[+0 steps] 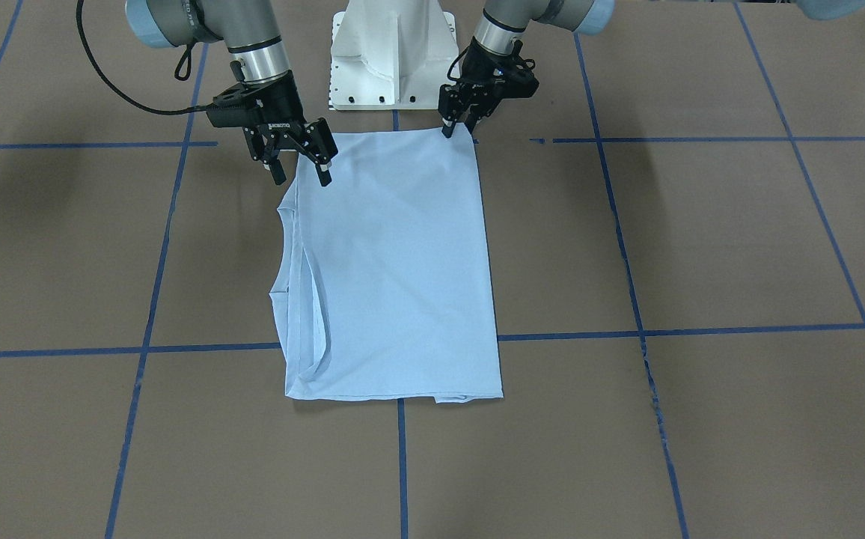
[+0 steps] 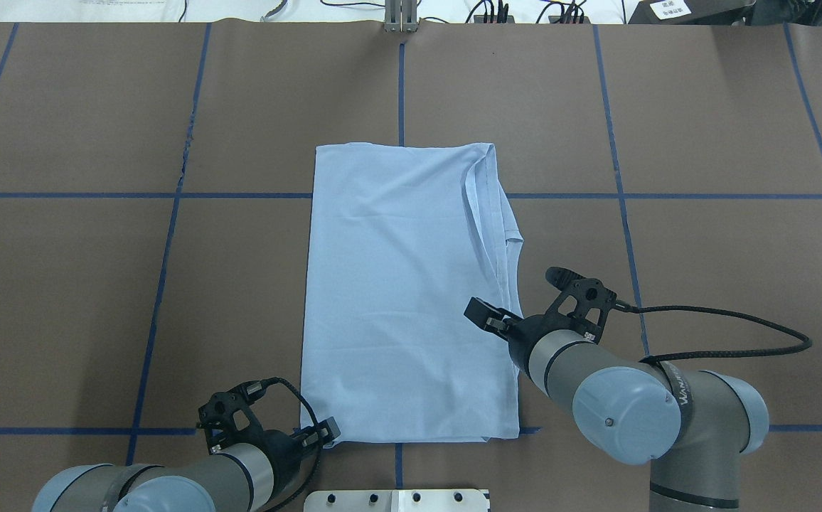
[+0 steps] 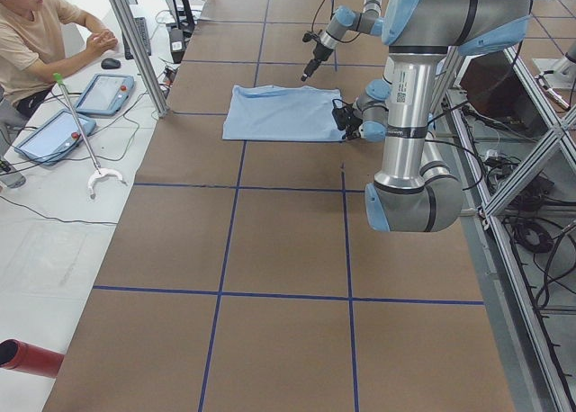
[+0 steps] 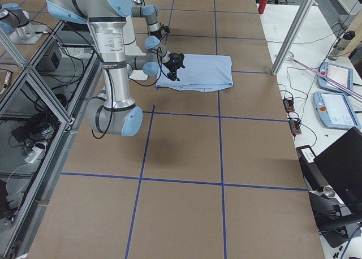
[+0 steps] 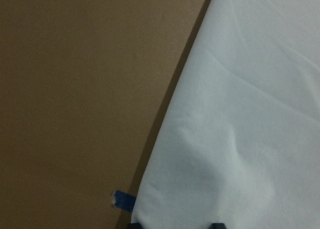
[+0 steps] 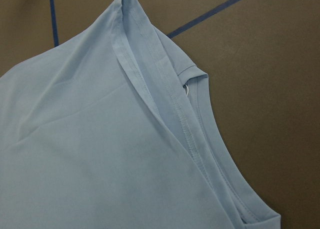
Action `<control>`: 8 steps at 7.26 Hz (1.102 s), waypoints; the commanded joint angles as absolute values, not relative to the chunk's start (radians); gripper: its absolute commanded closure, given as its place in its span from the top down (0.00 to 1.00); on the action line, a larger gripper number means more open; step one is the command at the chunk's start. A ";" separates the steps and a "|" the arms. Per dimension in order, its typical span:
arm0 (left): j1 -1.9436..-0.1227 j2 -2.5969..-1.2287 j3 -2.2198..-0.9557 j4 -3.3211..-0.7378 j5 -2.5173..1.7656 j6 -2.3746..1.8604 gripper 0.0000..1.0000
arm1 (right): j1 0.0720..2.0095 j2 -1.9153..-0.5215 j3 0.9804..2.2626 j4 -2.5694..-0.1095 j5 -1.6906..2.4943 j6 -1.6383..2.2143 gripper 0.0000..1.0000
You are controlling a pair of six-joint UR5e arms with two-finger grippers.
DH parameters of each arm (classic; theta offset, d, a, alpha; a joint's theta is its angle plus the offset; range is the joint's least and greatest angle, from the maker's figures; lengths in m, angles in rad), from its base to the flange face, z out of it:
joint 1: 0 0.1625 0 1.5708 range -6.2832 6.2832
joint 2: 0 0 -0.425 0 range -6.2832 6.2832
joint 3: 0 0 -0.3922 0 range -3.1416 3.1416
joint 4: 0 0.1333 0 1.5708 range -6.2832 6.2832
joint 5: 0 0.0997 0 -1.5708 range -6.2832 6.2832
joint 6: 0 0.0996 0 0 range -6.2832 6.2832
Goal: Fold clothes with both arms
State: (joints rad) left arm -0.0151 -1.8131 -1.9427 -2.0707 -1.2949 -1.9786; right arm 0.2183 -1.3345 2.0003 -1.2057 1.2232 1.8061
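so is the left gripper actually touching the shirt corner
Cannot tell. The front-facing view puts the left gripper right at the T-shirt corner, but from that steep angle neither contact nor a gap shows plainly.

White lettering beginning "WAN" runs along the grey elbow housing of the right arm [image 2: 624, 412], the rest unreadable. Small white print above its fingers [image 1: 324, 174] cannot be made out.

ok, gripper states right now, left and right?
Left gripper: at the T-shirt corner, about half open, cannot tell whether it is moving.
Right gripper: open, holding nothing.
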 commanded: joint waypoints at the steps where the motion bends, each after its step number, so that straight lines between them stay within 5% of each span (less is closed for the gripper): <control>1: -0.021 -1.812 -1.944 -2.071 -1.295 -1.977 0.65 | 0.218 -1.335 2.000 -1.206 1.223 1.805 1.00; 3: -0.028 -1.812 -1.944 -2.071 -1.295 -1.979 0.59 | 0.218 -1.335 2.000 -1.206 1.223 1.805 1.00; 4: -0.028 -1.813 -1.944 -2.069 -1.293 -1.979 0.36 | 0.215 -1.335 2.000 -1.206 1.223 1.805 1.00; 5: -0.028 -1.812 -1.944 -2.069 -1.293 -1.979 0.27 | 0.213 -1.336 1.999 -1.206 1.221 1.805 1.00; 6: -0.026 -1.812 -1.944 -2.069 -1.293 -1.979 0.07 | 0.212 -1.335 1.988 -1.206 1.215 1.809 1.00; 8: -0.020 -1.812 -1.947 -2.069 -1.293 -1.979 0.00 | 0.180 -1.325 1.973 -1.221 1.192 1.929 0.93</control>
